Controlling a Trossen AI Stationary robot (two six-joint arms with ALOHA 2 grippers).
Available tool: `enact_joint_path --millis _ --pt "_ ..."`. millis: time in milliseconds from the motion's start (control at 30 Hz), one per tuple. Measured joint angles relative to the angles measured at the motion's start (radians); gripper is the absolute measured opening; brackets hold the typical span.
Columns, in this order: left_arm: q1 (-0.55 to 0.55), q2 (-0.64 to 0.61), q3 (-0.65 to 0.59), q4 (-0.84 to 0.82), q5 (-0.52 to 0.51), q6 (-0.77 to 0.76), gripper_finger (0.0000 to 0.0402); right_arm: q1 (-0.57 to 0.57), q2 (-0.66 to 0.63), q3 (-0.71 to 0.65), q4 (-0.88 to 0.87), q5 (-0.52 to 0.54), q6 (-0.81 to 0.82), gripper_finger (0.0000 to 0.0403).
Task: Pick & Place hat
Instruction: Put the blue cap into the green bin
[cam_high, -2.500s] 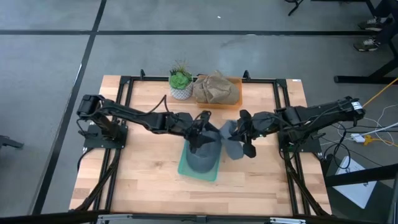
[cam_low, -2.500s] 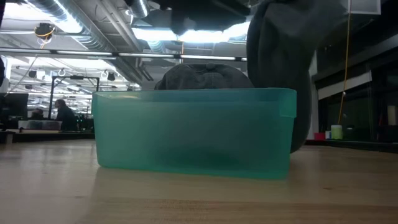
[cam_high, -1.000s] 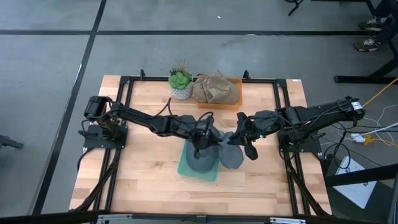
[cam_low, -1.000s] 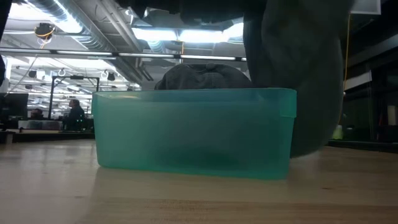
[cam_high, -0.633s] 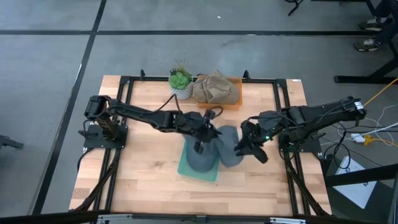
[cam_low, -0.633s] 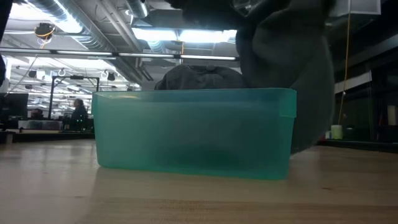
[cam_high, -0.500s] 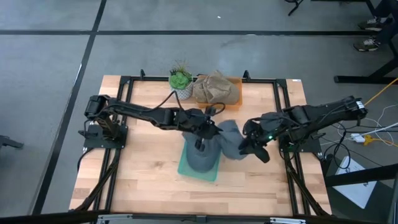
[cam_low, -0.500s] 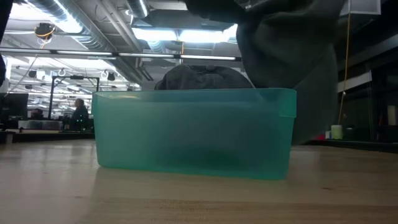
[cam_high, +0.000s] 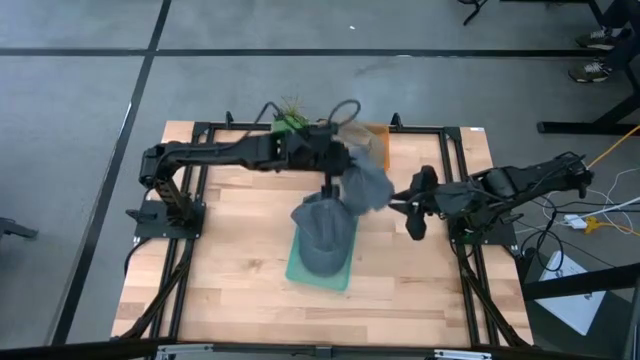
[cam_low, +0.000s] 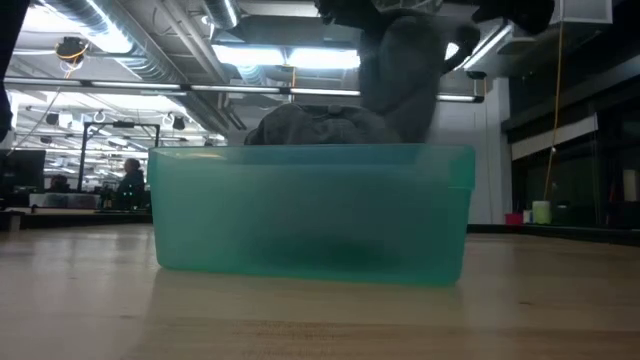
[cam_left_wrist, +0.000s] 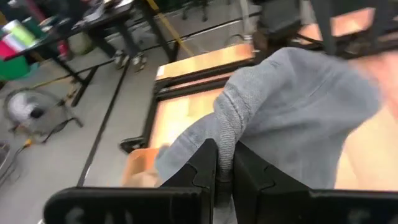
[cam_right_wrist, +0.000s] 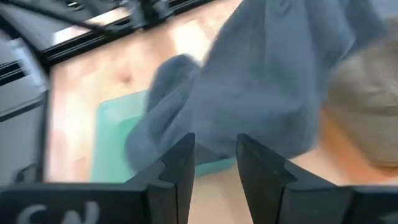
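grey knit hat hangs from the left gripper, whose fingers are pinched tight on its ribbed edge; the left wrist view shows the fabric clamped between the two fingers. the hat dangles up off the table, over the far right corner of the teal bin, its long axis running down from the gripper toward the bin. a second dark hat already lies in the bin, humped above the rim in the low view. the right gripper sits just beside the hanging hat on its right, fingers parted narrowly with nothing between them, clear of the cloth. the left arm alone carries the load, so my judgement is the coming move turns on carrying the hat back and right, away from the teal bin toward the orange one. the high view gives the offset from hat to bin; the low view shows only the hat's tail above the bin wall, not how far behind it hangs
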Motion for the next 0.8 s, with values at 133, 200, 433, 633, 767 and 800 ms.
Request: enact_joint_path --millis 133,200,433,633,767,800 --pt "0.055 -0.001 0.039 -0.028 -0.001 -0.023 0.0021 0.0 0.022 0.0 0.0 0.057 0.0 0.0117" --pt "0.078 -0.001 0.044 -0.037 -0.001 -0.032 0.0021 0.0 0.035 0.0 0.001 0.057 -0.001 0.0117" --pt "0.112 -0.005 0.044 -0.021 0.044 -0.057 0.0021 0.0 0.105 0.0 0.002 0.202 -0.017 0.0117" --pt "0.112 -0.005 0.044 -0.004 0.043 -0.056 0.0022 0.0 0.195 -0.001 0.102 0.432 -0.133 0.0116" --pt "0.112 -0.005 0.044 -0.004 0.043 -0.056 0.0022 0.0 0.259 -0.001 0.267 0.459 -0.29 0.0116" --pt "0.112 -0.005 0.044 -0.003 0.043 -0.056 0.0022 0.0 0.274 -0.001 0.307 0.453 -0.327 0.0116"
